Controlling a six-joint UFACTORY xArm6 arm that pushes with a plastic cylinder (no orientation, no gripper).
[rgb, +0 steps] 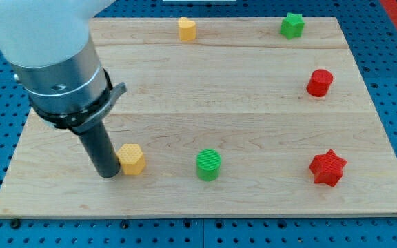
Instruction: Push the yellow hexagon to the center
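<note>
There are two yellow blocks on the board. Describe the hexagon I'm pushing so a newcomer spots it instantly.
Start at the wooden board and go to its lower-left area, where my tip stands. The yellow hexagon sits right against my tip, on its right side, left of the green cylinder. The other yellow block lies far off at the view's top edge.

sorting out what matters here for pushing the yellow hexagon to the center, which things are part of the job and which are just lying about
Part of the job:
- yellow hexagon block, lower left of the wooden board
- my tip, touching its left side

Just lying about:
- yellow block, heart-like, top
- green star block
- red cylinder block
- red star block
- green cylinder block
</note>
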